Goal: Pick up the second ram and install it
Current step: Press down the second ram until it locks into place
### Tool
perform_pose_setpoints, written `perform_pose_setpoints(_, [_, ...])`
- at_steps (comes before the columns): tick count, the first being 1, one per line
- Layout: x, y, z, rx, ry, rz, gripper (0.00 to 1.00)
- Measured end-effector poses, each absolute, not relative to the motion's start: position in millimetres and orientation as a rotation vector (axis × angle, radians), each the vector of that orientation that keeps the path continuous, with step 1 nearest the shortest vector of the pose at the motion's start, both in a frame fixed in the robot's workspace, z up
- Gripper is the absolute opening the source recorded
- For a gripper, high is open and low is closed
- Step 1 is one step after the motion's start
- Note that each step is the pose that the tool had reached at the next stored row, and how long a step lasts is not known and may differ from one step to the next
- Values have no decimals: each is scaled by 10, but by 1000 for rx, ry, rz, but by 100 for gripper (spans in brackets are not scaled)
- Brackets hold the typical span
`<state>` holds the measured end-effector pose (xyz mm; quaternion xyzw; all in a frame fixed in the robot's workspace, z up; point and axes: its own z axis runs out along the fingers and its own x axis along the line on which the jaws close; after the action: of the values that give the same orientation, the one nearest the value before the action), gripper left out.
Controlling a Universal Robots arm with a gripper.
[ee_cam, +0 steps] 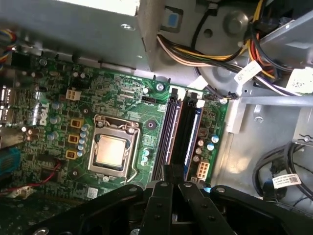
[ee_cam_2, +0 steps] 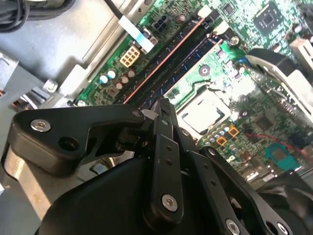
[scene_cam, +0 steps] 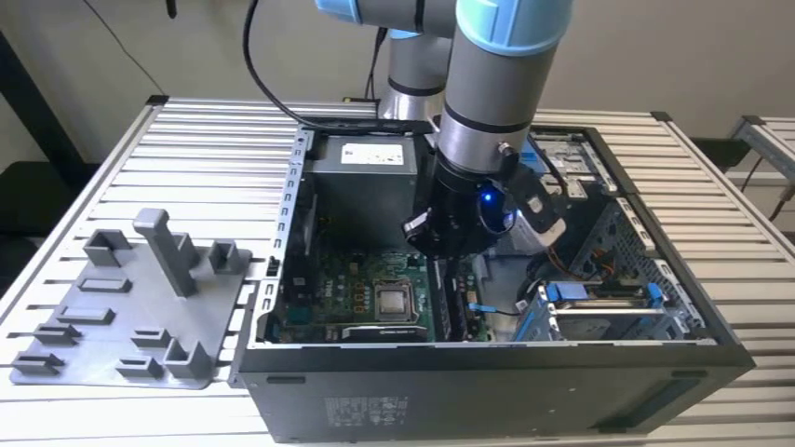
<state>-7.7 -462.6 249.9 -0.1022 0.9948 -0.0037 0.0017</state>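
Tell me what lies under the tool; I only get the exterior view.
Observer: In the first wrist view the tool hangs over one end of the dark memory slots, beside the processor socket.
Operator: Report whether it carries anything.
Observer: It carries nothing; the dark bars in the second wrist view are its own fingers.
Operator: Name what crowds that slot end.
Observer: A small white connector sits right beside it.
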Motion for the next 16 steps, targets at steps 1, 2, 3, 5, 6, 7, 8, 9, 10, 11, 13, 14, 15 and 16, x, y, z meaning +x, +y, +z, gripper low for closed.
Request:
perform_pose_setpoints(1, [-77,-4626,2499,-347,3119,-11,11])
perform_pose_setpoints(2, [-77,-4626,2499,-372,3116,-11,11])
perform_pose_setpoints(3, [-77,-4626,2499,-399,3112,-11,11])
perform_pose_setpoints(5, [-77,-4626,2499,-449,3105,-11,11])
perform_pose_setpoints(6, [-77,-4626,2499,-472,3101,-11,11])
perform_pose_setpoints(7, [-77,-4626,2499,-496,3098,-11,11])
perform_pose_setpoints(8, [-77,-4626,2499,-520,3094,-11,11])
perform_pose_setpoints(9, [-78,-4626,2499,-544,3089,-11,11])
perform_pose_setpoints(10, [-78,-4626,2499,-568,3085,-11,11])
perform_pose_setpoints(11, [-78,-4626,2499,-593,3080,-11,11])
perform_pose_setpoints(13, [-79,-4626,2499,-644,3070,-11,11])
perform_pose_setpoints(14, [-79,-4626,2499,-672,3064,-11,11])
perform_pose_setpoints(15, [-79,-4626,2499,-697,3058,-11,11])
perform_pose_setpoints(16, [-79,-4626,2499,-722,3052,-11,11])
